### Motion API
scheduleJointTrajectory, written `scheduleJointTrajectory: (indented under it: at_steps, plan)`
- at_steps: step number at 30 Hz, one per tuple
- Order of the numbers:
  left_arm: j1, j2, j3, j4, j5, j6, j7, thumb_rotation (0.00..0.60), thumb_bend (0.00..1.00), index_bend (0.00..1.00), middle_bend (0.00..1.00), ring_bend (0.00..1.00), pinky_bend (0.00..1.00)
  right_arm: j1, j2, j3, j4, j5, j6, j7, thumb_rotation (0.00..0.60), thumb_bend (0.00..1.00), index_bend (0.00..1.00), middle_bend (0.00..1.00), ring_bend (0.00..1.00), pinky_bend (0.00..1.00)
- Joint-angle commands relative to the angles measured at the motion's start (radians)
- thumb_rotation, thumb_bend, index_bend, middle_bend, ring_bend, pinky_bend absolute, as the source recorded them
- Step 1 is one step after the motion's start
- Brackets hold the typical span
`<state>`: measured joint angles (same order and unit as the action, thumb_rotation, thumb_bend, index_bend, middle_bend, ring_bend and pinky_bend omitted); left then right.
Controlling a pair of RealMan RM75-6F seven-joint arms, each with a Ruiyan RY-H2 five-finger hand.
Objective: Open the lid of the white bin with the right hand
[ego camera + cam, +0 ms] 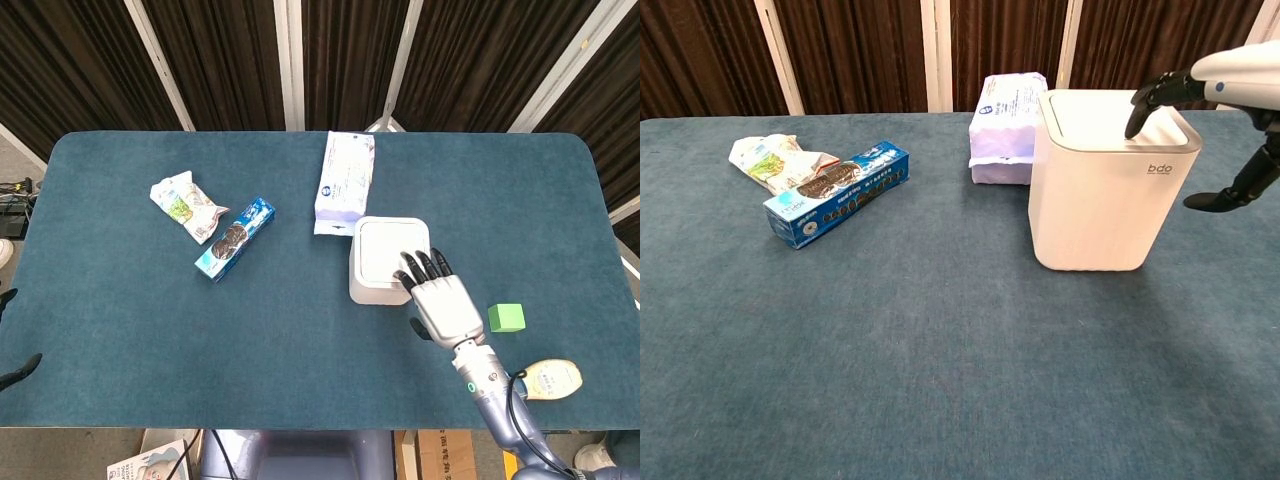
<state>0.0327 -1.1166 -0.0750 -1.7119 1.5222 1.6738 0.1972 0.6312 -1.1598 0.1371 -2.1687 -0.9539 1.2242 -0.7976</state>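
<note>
The white bin (381,259) (1105,200) stands right of the table's middle with its flat lid down. My right hand (440,300) (1233,73) reaches over it from the near right side. Its dark fingertips (1133,125) curl down onto the right part of the lid, and the thumb hangs free beside the bin's right wall. It holds nothing. At the far left edge of the head view, two dark tips (20,370) that may belong to my left hand poke in; too little shows to tell how it lies.
A pale purple tissue pack (345,180) (1005,125) lies right behind the bin. A blue cookie box (235,240) (835,192) and a crumpled snack bag (185,205) (770,160) lie to the left. A green cube (506,318) and a yellowish packet (550,380) lie near my right forearm.
</note>
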Motion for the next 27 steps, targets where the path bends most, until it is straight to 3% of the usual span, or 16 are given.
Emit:
scheduleJointTrajectory:
  at_steps: [1,15,17,21,27]
  plan:
    - [0.0,0.0,0.0,0.0,0.0,0.0,0.0,0.6,0.07,0.16,0.07,0.0,0.0,0.002,-0.004,-0.002,0.004,0.002,0.002,0.001,0.6,0.29,0.26,0.08,0.04,0.0]
    - [0.0,-0.001,0.001,0.0,0.003,0.001,0.001,0.6,0.07,0.16,0.07,0.0,0.0,0.005,-0.012,-0.018,0.022,0.011,0.021,-0.001,0.6,0.29,0.36,0.08,0.04,0.0]
    - [0.0,-0.002,0.001,0.0,0.003,0.002,0.001,0.6,0.07,0.16,0.07,0.0,0.0,0.004,-0.008,-0.017,0.017,0.004,0.027,0.003,0.6,0.29,0.32,0.07,0.04,0.0]
    - [0.001,-0.002,0.0,0.0,0.002,0.003,0.001,0.6,0.07,0.16,0.07,0.0,0.0,-0.012,0.008,-0.002,-0.006,-0.031,0.059,0.043,0.6,0.29,0.11,0.04,0.04,0.0]
    - [0.002,-0.001,-0.001,0.0,0.002,0.005,-0.002,0.6,0.07,0.16,0.07,0.0,0.0,-0.095,0.063,0.023,-0.029,-0.18,0.161,0.221,0.6,0.29,0.02,0.02,0.03,0.0]
